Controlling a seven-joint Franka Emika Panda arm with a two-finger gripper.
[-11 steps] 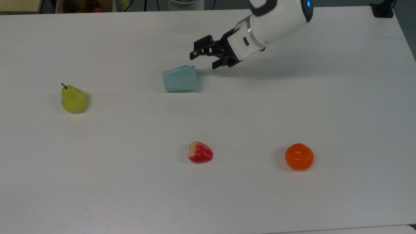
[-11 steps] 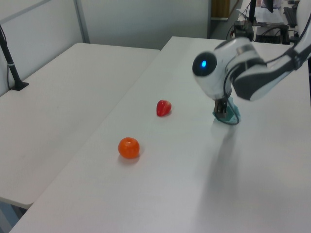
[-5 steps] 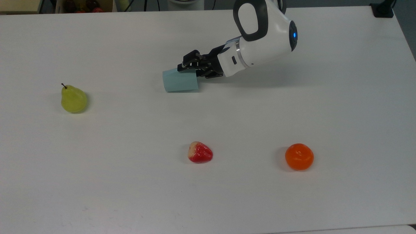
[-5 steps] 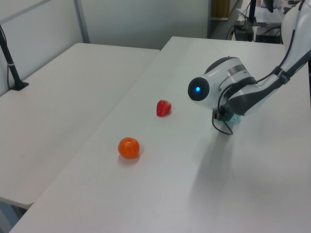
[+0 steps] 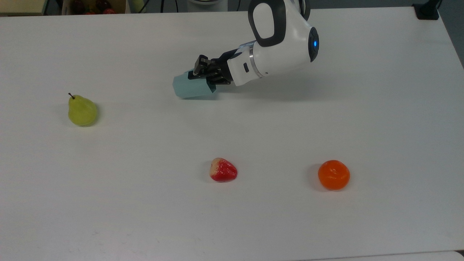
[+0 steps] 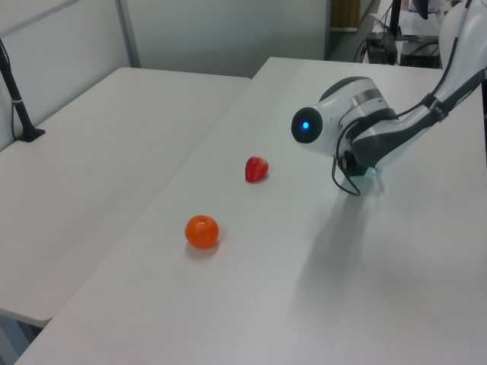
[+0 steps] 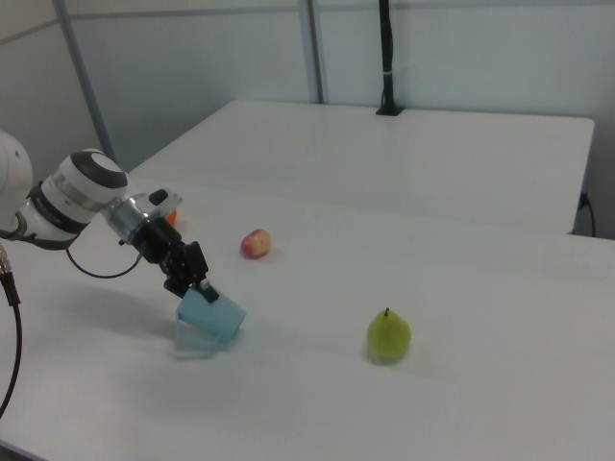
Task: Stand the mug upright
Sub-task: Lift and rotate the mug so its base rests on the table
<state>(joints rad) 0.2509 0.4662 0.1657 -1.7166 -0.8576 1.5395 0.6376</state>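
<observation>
The mug (image 5: 191, 87) is a pale blue-green faceted cup, tilted with its base toward the top view's left. My gripper (image 5: 205, 73) reaches in from the top view's right and is shut on the mug's rim end. In the right view the mug (image 7: 212, 313) hangs tilted just above the table, its base low and to the right view's right, with the gripper (image 7: 195, 279) at its upper edge. The left view has the arm covering most of the mug (image 6: 371, 172), leaving a small sliver visible.
A green pear (image 5: 82, 111) lies far at the top view's left. A red strawberry-like fruit (image 5: 223, 170) and an orange (image 5: 334, 174) lie toward the near table edge. A box of fruit (image 5: 90, 5) stands beyond the far edge.
The gripper came down from above the mug's right end, closed on its rim, and the mug shifted toward the top view's left and tipped.
</observation>
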